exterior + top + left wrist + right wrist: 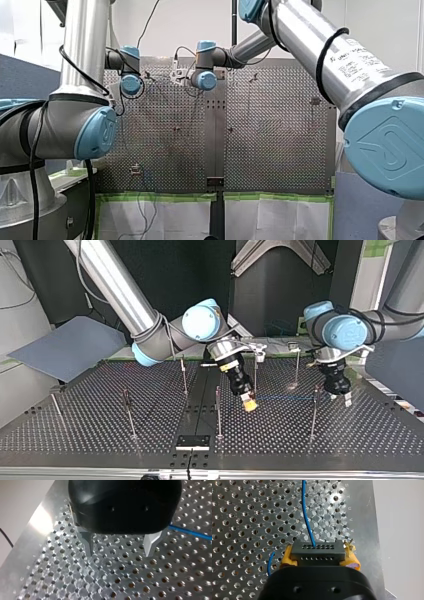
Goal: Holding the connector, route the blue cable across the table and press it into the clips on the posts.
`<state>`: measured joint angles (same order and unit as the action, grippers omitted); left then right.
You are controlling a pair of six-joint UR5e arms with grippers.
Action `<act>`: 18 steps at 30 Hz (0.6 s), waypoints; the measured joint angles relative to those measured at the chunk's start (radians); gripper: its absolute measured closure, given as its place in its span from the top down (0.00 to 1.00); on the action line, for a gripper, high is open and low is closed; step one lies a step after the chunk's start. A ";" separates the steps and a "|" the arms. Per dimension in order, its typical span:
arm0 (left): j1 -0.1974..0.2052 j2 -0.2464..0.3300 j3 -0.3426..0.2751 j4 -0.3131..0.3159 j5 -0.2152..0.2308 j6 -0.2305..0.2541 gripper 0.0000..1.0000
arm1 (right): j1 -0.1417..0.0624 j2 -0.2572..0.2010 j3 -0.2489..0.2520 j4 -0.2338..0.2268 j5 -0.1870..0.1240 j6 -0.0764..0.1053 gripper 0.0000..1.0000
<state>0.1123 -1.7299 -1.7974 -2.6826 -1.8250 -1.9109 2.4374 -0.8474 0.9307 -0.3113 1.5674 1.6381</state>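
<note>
Yellow pads (287, 557) of my right gripper (319, 556) were clamped on the connector (317, 551), a dark matte block with two rows of small holes. It was held above the desk (75, 430), near its central seam. The blue cable (305, 515), thin and limp, left one hole and ran toward the desk edge on my left arm's side. It passed just beside my left gripper (120, 547), whose bare metal fingers (151, 543) stood apart with nothing between them. The desk was shiny perforated metal, and the posts (218, 410) were slim upright rods; their clips were too small to make out.

With only the connector held, a hard pull would likely strain the single wire at its socket or twist the block in the soft pads. Unguided, the slack could also snag on a rod or ride past a clip without seating.
</note>
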 joint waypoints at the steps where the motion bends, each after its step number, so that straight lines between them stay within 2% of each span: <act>1: -0.001 0.006 -0.005 -0.009 -0.005 -0.001 1.00 | 0.000 0.000 0.000 0.002 0.002 0.000 0.00; 4: -0.003 0.030 -0.026 -0.039 -0.011 -0.013 1.00 | 0.001 -0.002 0.000 0.005 0.009 -0.001 0.00; 7: -0.004 0.058 -0.054 -0.068 0.004 -0.037 1.00 | 0.000 -0.003 0.000 0.007 0.018 -0.001 0.00; 11: -0.007 0.101 -0.094 -0.113 0.043 -0.068 1.00 | 0.000 -0.007 0.000 0.010 0.035 -0.002 0.00; 18: -0.010 0.178 -0.121 -0.189 0.119 -0.105 1.00 | -0.001 -0.024 0.000 0.024 0.061 -0.005 0.00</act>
<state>0.1020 -1.5516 -1.9186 -2.8720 -1.7057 -2.0159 2.4368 -0.8715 0.9304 -0.2874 1.6284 1.6335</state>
